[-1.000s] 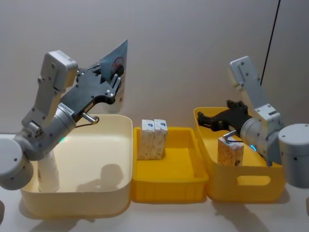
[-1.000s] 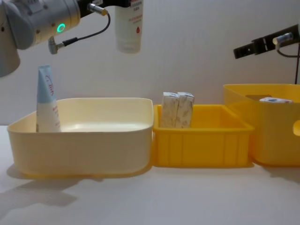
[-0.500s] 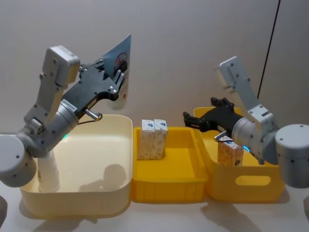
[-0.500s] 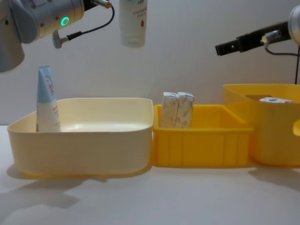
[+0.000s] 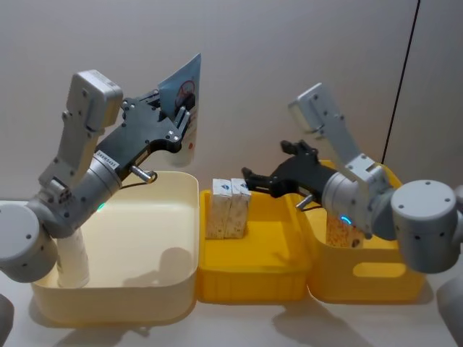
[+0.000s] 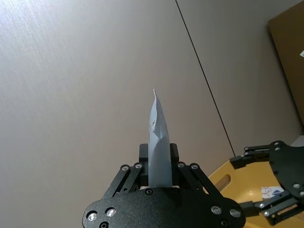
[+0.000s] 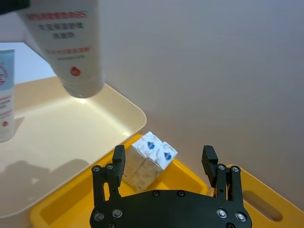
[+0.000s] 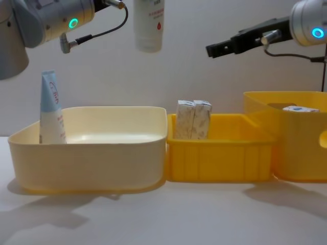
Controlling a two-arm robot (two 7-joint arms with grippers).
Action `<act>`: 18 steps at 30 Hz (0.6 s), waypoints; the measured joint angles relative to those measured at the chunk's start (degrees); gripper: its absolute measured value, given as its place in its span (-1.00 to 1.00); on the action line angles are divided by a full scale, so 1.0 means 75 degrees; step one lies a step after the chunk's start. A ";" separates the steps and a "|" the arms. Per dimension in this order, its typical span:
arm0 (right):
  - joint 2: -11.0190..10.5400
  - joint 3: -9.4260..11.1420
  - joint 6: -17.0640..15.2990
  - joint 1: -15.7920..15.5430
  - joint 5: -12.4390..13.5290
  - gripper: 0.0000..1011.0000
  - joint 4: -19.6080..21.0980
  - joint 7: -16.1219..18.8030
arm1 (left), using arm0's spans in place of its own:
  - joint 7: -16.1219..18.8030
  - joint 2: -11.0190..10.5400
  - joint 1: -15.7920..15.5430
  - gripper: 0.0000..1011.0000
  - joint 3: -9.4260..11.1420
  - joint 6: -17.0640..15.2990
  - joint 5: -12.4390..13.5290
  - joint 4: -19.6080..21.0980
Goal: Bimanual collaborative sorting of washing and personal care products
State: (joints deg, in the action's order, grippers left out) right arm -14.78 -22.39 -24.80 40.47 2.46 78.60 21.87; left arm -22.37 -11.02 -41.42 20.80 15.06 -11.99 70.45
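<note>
Head view: left gripper [image 5: 181, 119] clamped on a squeeze tube [image 5: 182, 81], right gripper [image 5: 252, 178] empty at centre

I hold the squeeze tube high in the upper left of the frame, above the cream bin [image 5: 108, 307]. A second tube [image 8: 51, 109] stands at that bin's far left. My right gripper's fingers are apart, and it is moving left, well above and to the right of the two boxes [image 5: 228, 206] in the middle yellow bin [image 5: 253, 285]. A third box [image 5: 344, 230] sits in the right yellow bin [image 5: 369, 278]. I judge the held tube is next, so I'd bring the right gripper on level to the left towards it, clear of the boxes and the rim, with the squeeze tube kept high
</note>
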 joint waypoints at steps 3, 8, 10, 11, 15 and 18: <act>0.0015 -0.0162 0.0173 0.0139 0.0003 0.98 -0.0130 0.0275 | -0.0035 0.0034 0.0011 -0.55 -0.0016 0.0000 -0.0008 0.0003; 0.0041 -0.0362 0.0384 0.0323 0.0033 0.98 -0.0309 0.0657 | -0.0063 0.0068 0.0020 -0.55 -0.0032 0.0003 -0.0009 0.0005; 0.0059 -0.0466 0.0467 0.0421 0.0059 0.98 -0.0393 0.0841 | -0.0067 0.0083 0.0026 -0.55 -0.0043 0.0003 -0.0007 0.0010; 0.0065 -0.0500 0.0494 0.0453 0.0070 0.98 -0.0424 0.0906 | -0.0069 0.0088 0.0029 -0.55 -0.0048 0.0003 -0.0005 0.0013; 0.0110 -0.0685 0.0647 0.0659 0.0117 0.98 -0.0621 0.1245 | -0.0074 0.0105 0.0043 -0.55 -0.0066 0.0003 0.0006 0.0021; 0.0141 -0.0808 0.0758 0.0796 0.0149 0.98 -0.0753 0.1460 | -0.0081 0.0126 0.0053 -0.55 -0.0085 0.0003 0.0023 0.0022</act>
State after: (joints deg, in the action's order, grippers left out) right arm -13.72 -28.45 -19.11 46.44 3.58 72.95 32.82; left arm -22.98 -10.08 -41.02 20.17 15.09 -11.82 70.62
